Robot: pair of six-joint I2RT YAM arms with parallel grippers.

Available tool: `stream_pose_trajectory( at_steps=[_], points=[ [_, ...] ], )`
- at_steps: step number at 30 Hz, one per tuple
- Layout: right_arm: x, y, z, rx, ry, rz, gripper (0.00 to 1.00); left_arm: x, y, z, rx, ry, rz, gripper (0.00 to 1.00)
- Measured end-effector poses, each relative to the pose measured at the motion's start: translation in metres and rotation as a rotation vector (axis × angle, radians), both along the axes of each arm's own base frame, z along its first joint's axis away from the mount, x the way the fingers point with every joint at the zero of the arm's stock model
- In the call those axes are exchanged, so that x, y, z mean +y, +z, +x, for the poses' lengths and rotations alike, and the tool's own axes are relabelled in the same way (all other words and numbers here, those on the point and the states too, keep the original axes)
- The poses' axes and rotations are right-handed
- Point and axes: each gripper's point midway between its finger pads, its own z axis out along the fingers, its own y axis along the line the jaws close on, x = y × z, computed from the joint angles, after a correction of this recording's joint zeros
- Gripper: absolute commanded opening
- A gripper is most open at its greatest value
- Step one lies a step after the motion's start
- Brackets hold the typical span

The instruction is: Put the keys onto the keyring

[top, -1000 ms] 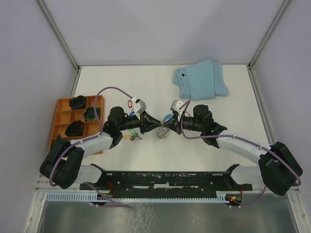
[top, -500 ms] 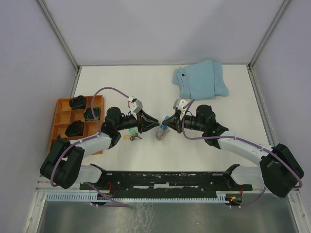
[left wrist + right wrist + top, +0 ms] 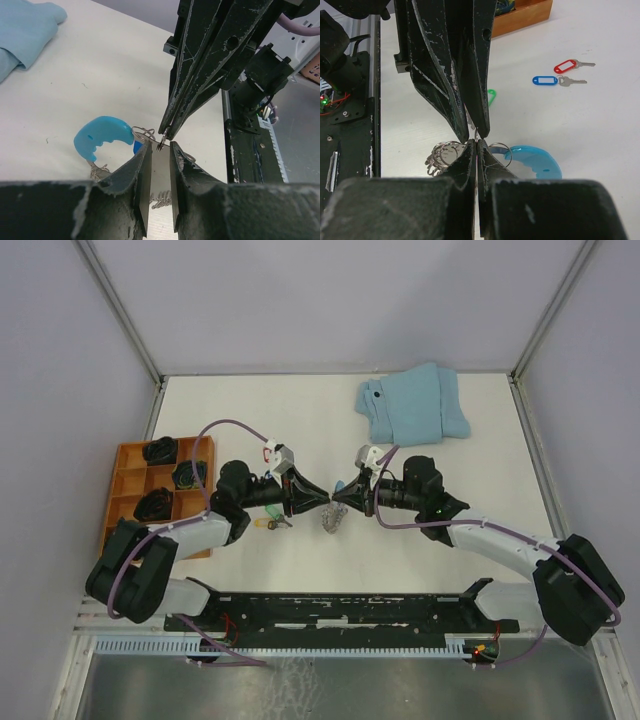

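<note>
My left gripper (image 3: 322,499) and right gripper (image 3: 338,498) meet tip to tip above mid-table. The left gripper (image 3: 160,146) is closing on a thin wire of the keyring, which shows between the fingers. The right gripper (image 3: 477,142) is shut on a thin wire ring of the keyring (image 3: 332,523). The keyring's coils and blue plastic section (image 3: 102,136) sit just below both tips; the section also shows in the right wrist view (image 3: 535,157). A red-tagged key (image 3: 566,65), a blue-tagged key (image 3: 545,80) and a green tag (image 3: 491,96) lie on the table.
An orange compartment tray (image 3: 130,480) with black items stands at the left. A folded light-blue cloth (image 3: 415,405) lies at the back right. Two tagged keys (image 3: 272,523) lie under the left arm. The black base rail (image 3: 330,608) runs along the near edge.
The two grippers have stayed tip to tip. The keyring now sits a little nearer the front.
</note>
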Motion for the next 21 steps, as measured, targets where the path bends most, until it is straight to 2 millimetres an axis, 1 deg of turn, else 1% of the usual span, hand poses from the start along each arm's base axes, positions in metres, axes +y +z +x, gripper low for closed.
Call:
stream_pose_trajectory(
  at_steps=[8, 12, 15, 21],
  points=[
    [0.0022, -0.0059, -0.0033, 0.031, 0.021, -0.004, 0.01, -0.0032, -0.0047, -0.0053, 0.034, -0.049, -0.007, 0.19],
    [0.0035, -0.0078, -0.0039, 0.043, 0.032, -0.006, 0.03, -0.0038, -0.0048, -0.0072, 0.057, -0.057, -0.012, 0.08],
    [0.0036, -0.0071, -0.0038, 0.052, 0.034, -0.007, 0.1, -0.0039, -0.004, -0.0083, 0.058, -0.063, -0.014, 0.03],
    [-0.0015, -0.0043, -0.0031, 0.072, -0.001, -0.02, 0.37, -0.0042, -0.0028, -0.007, 0.054, -0.052, -0.017, 0.03]
  ],
)
